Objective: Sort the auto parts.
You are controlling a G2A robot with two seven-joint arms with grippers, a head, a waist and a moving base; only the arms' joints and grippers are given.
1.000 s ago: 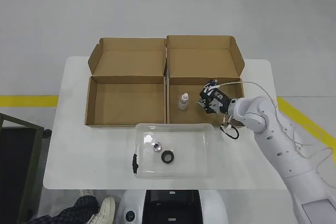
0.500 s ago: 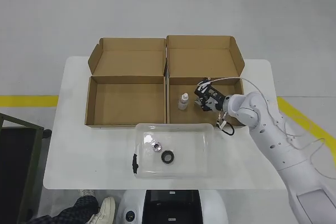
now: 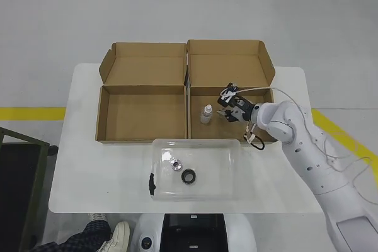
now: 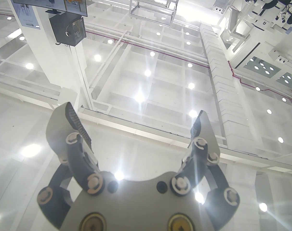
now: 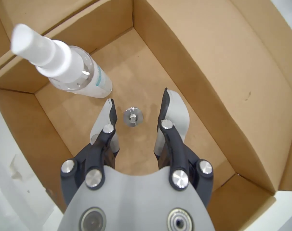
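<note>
While the left gripper (image 4: 134,108) gapes at the white ceiling (image 4: 146,73), the right gripper (image 5: 138,98) hangs spread over a small round silver metal part (image 5: 133,117), with a clear plastic spray bottle (image 3: 206,113) at its nine o'clock.

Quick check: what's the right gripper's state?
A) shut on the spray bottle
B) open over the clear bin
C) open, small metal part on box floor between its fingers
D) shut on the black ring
C: the right gripper is open, the small metal part lying free on the cardboard box floor between its fingers.
</note>
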